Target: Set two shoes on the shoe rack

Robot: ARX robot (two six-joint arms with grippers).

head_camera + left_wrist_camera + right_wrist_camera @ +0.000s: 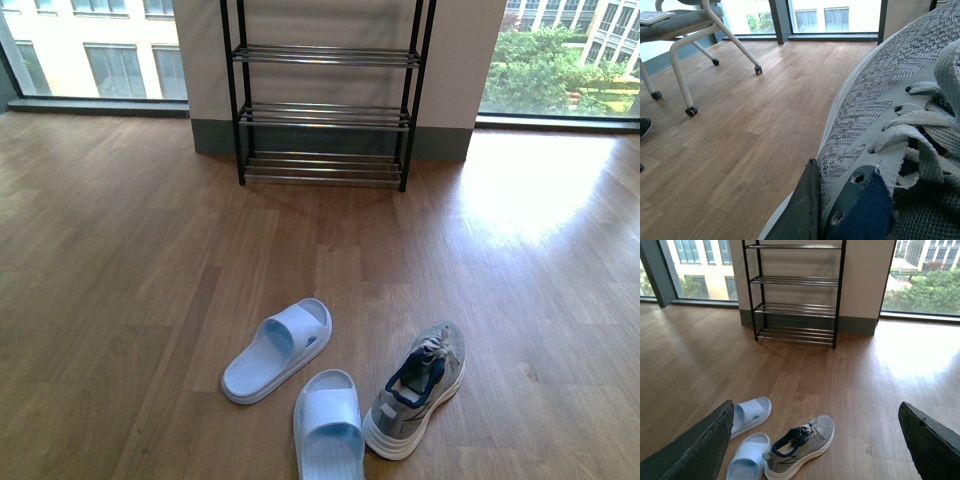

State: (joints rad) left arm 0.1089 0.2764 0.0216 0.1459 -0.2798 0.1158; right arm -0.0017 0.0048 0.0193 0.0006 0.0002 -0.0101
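One grey sneaker (415, 390) with a white sole and dark blue lining lies on the wood floor at the near right, toe pointing towards the rack; it also shows as the sneaker (800, 445) in the right wrist view. My right gripper (815, 407) hangs above and behind it, open wide, with nothing between its dark fingers (700, 450). The other grey sneaker (880, 110) fills the left wrist view, and my left gripper (840, 205) is shut on its collar by the laces. The shoe rack (325, 110), a black frame with chrome bars, stands against the far wall with nothing on its bars. Neither arm shows in the front view.
Two pale blue slides (278, 348) (328, 425) lie just left of the floor sneaker. A wheeled chair (690, 35) stands off to the side in the left wrist view. Open wood floor (320, 250) stretches between the shoes and the rack. Windows flank the wall.
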